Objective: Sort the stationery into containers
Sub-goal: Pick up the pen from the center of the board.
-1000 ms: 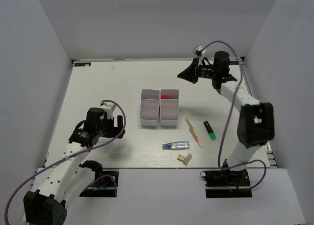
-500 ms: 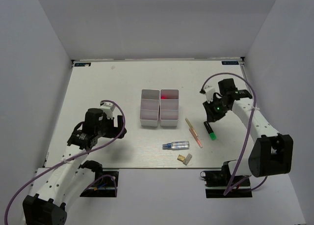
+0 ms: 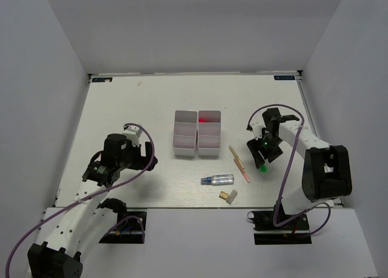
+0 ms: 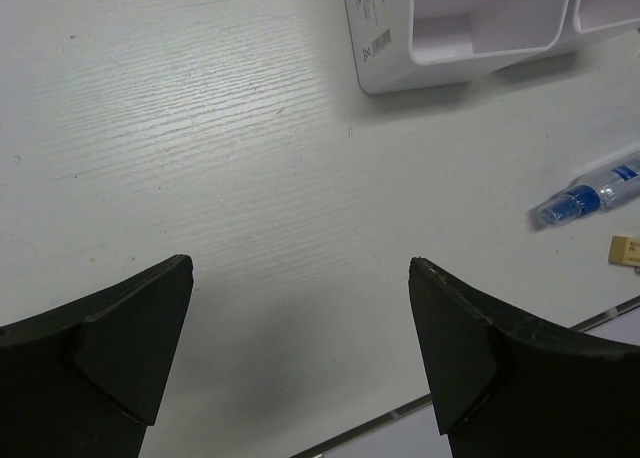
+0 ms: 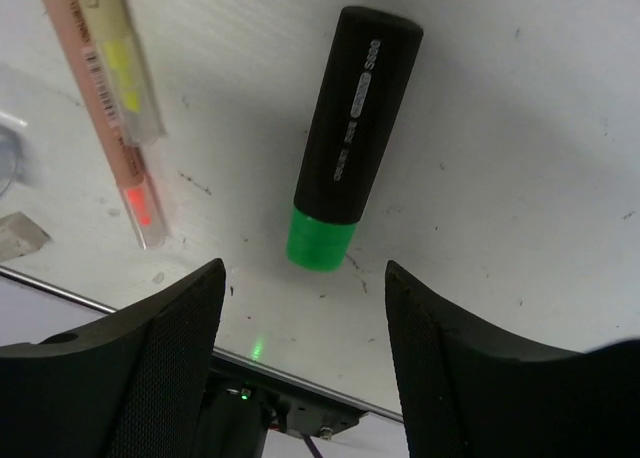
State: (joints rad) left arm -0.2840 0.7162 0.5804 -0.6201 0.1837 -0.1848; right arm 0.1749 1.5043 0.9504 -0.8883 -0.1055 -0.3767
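Observation:
Two white three-compartment containers (image 3: 185, 134) (image 3: 209, 145) stand side by side mid-table; a red item (image 3: 209, 117) lies in the right one's far compartment. A green-capped black marker (image 5: 355, 143) lies flat on the table, its cap (image 3: 264, 167) just ahead of my right gripper (image 5: 305, 278) (image 3: 265, 156), which is open and holds nothing. An orange pen (image 3: 239, 163) (image 5: 110, 98) lies to its left. Nearer the front are a clear bluish tube (image 3: 218, 179) (image 4: 590, 193) and a tan block (image 3: 228, 196) (image 4: 625, 250). My left gripper (image 4: 300, 265) (image 3: 150, 157) hangs open over bare table, left of the containers (image 4: 400, 48).
The table's front edge (image 5: 300, 363) runs close below the marker. White walls close in the left, right and back sides. The right arm's purple cable (image 3: 285, 108) loops above its wrist.
My right arm swung from the back middle down to the green-capped marker, and its jaws went from shut to open. The left arm barely moved.

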